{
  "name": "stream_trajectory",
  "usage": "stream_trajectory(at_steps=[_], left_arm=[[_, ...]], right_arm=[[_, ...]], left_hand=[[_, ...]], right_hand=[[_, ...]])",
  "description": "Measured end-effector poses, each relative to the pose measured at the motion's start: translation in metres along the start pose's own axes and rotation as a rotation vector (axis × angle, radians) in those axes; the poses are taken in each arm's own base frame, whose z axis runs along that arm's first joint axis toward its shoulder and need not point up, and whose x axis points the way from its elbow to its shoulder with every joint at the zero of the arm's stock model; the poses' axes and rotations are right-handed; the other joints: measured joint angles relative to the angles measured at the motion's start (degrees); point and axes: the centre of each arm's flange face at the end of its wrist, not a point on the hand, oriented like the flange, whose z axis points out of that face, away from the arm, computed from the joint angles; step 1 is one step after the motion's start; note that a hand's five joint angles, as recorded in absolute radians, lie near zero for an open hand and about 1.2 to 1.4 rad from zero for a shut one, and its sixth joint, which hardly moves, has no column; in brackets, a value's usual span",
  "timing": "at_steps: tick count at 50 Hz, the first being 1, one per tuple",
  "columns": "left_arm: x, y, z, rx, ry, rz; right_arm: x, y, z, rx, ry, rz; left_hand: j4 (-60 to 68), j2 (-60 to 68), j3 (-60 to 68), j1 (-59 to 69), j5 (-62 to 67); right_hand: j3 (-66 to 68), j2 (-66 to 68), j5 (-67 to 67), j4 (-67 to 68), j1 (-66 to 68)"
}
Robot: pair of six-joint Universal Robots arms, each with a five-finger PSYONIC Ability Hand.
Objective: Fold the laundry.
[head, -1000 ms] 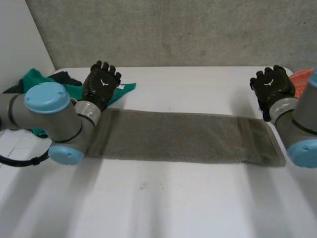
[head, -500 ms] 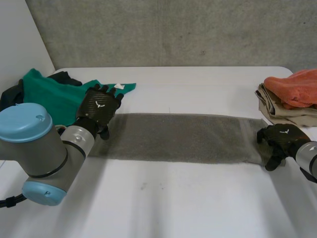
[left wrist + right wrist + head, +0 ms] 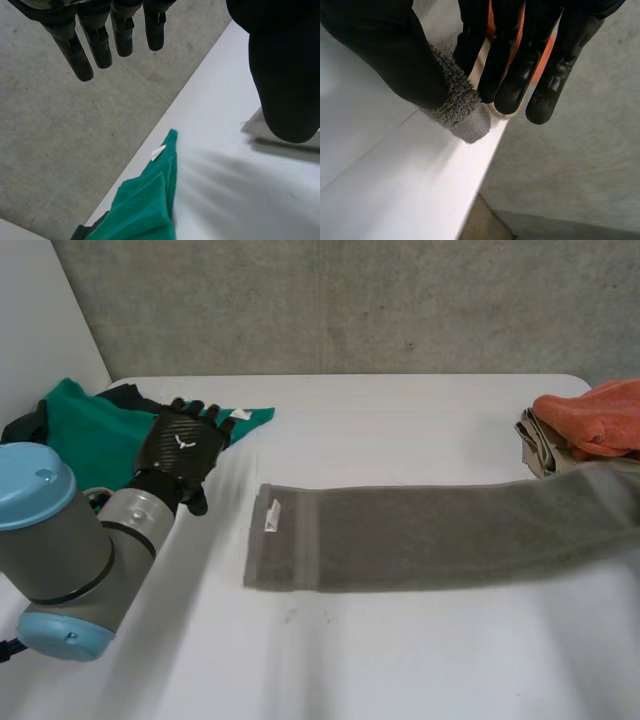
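One end of the towel [image 3: 430, 535] is pinched in my right robot hand [image 3: 395, 55]. It lies nine-to-three across the table [image 3: 400, 660], its free end nearest my straight-fingered, empty left robot hand [image 3: 180, 450] at ten o'clock.

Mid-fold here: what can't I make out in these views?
- Head view: the grey towel blurs and runs off the edge at the robot's right.
- Head view: its white label is too small to read.
- Head view: dark cloth mostly hidden under green cloth.
- Right wrist view: right hand thumb covers the towel pinch.
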Motion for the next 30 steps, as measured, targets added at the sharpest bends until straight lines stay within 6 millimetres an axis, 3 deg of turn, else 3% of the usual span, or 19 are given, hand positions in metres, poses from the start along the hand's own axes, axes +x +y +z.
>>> stream_trajectory(at_steps=[3,4,5,9,12,13,14,15,17,18,19,20,21,24,26,27,28,30], left_arm=[[-0.005,-0.002,-0.002,0.003,-0.013,-0.001],[-0.005,-0.003,-0.003,0.004,-0.014,-0.001],[-0.007,-0.004,-0.003,0.007,-0.02,-0.002],[-0.01,-0.007,-0.005,0.013,-0.028,-0.002],[-0.011,-0.008,-0.006,0.017,-0.032,-0.002],[-0.011,-0.009,-0.006,0.018,-0.032,-0.002],[-0.011,-0.009,-0.007,0.019,-0.033,-0.002],[-0.011,-0.009,-0.007,0.019,-0.033,-0.002],[-0.011,-0.01,-0.008,0.02,-0.034,-0.002],[-0.011,-0.01,-0.008,0.02,-0.033,-0.002],[-0.011,-0.01,-0.008,0.02,-0.033,-0.002],[-0.011,-0.01,-0.009,0.019,-0.033,-0.002],[-0.011,-0.01,-0.009,0.019,-0.033,-0.002],[-0.01,-0.01,-0.009,0.018,-0.03,-0.004],[-0.009,-0.01,-0.01,0.019,-0.029,-0.007],[-0.009,-0.01,-0.01,0.02,-0.027,-0.01],[-0.008,-0.011,-0.01,0.021,-0.026,-0.014],[-0.007,-0.011,-0.009,0.024,-0.023,-0.022]], right_arm=[[-0.002,-0.02,-0.003,0.067,0.012,-0.081],[-0.007,-0.033,-0.005,0.111,0.01,-0.106],[-0.021,-0.06,-0.011,0.206,0.001,-0.143],[-0.055,-0.113,-0.029,0.405,-0.025,-0.195],[-0.102,-0.167,-0.061,0.639,-0.075,-0.233],[-0.112,-0.175,-0.067,0.678,-0.088,-0.238],[-0.136,-0.191,-0.082,0.766,-0.126,-0.249],[-0.142,-0.195,-0.087,0.79,-0.137,-0.252],[-0.18,-0.212,-0.11,0.91,-0.211,-0.269],[-0.204,-0.217,-0.124,0.971,-0.271,-0.282],[-0.212,-0.218,-0.129,0.992,-0.293,-0.287],[-0.239,-0.22,-0.145,1.058,-0.367,-0.304],[-0.243,-0.22,-0.147,1.066,-0.379,-0.307],[-0.29,-0.207,-0.166,1.135,-0.533,-0.346],[-0.296,-0.204,-0.168,1.141,-0.557,-0.352],[-0.311,-0.195,-0.172,1.146,-0.613,-0.366],[-0.314,-0.192,-0.172,1.143,-0.626,-0.367],[-0.313,-0.191,-0.171,1.123,-0.627,-0.356]], left_hand=[[0.0,0.0,0.0,0.0,0.0],[0.0,0.0,0.0,0.0,0.0],[0.0,0.0,0.0,0.0,0.0],[0.0,0.0,0.0,0.0,0.0],[0.0,0.0,0.0,0.0,0.0],[0.0,0.0,0.0,0.0,0.0],[0.0,0.0,0.0,0.0,0.0],[0.0,0.0,0.0,0.0,0.0],[0.0,0.0,0.0,0.0,0.0],[0.0,0.0,0.0,0.0,0.0],[0.0,0.0,0.0,0.0,0.0],[0.0,0.0,0.0,0.0,0.0],[0.0,0.0,0.0,0.0,0.0],[0.0,0.0,0.0,0.0,0.0],[0.0,0.0,0.0,0.0,0.0],[0.0,0.0,0.0,0.0,0.0],[0.0,0.0,0.0,0.0,0.0],[0.0,0.0,0.0,0.0,0.0]], right_hand=[[0.0,0.0,0.49,0.0,0.01],[0.0,0.0,0.49,0.0,0.01],[0.0,0.0,0.64,0.0,0.33],[0.0,0.0,0.64,0.0,0.34],[0.0,0.0,0.64,0.01,0.34],[0.0,0.0,0.64,0.01,0.34],[0.0,0.0,0.64,0.01,0.34],[0.0,0.0,0.64,0.01,0.34],[0.0,0.0,0.64,0.01,0.34],[0.0,0.0,0.64,0.01,0.34],[0.0,0.0,0.65,0.01,0.34],[0.0,0.0,0.65,0.01,0.34],[0.0,0.0,0.65,0.01,0.34],[-6.71,-6.72,-5.65,-6.77,-6.71],[-12.41,-12.53,-11.01,-12.48,-12.36],[-35.62,-36.36,-32.54,-34.37,-33.77],[-44.4,-45.21,-42.37,-44.25,-40.38],[-52.43,-53.04,-49.95,-52.46,-44.15]])
